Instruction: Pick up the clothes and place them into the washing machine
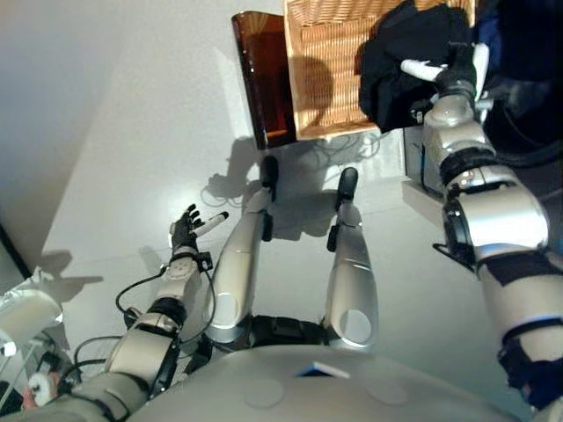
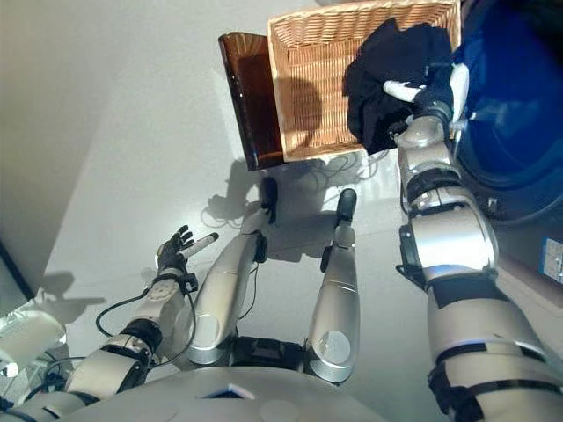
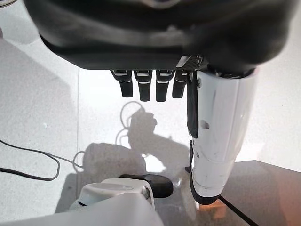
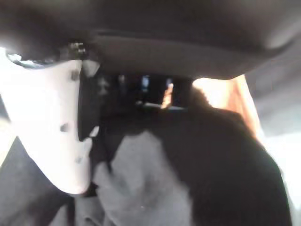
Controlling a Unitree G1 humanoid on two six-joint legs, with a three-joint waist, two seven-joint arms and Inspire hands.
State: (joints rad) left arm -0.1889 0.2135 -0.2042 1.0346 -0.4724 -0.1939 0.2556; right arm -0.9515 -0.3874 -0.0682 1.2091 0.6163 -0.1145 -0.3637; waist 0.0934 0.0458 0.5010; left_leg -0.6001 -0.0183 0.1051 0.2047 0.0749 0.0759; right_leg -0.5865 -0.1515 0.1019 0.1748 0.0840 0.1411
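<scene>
A bundle of black clothes [image 2: 391,75] hangs over the right side of the wicker basket [image 2: 308,97], lifted above its rim. My right hand [image 2: 435,92] is raised at the bundle, its white-covered thumb [image 1: 420,67] lying across the cloth. In the right wrist view its fingers [image 4: 141,87] are buried in the dark cloth [image 4: 221,160] and curled round it. The washing machine's blue opening [image 2: 519,105] is just right of that hand. My left hand [image 1: 185,230] hangs low at the left over the floor, fingers [image 3: 141,87] relaxed and holding nothing.
A dark brown translucent box [image 1: 262,79] stands against the basket's left side. A white bag-like object [image 1: 26,309] sits at the lower left. The pale grey floor [image 1: 132,132] stretches left of the basket.
</scene>
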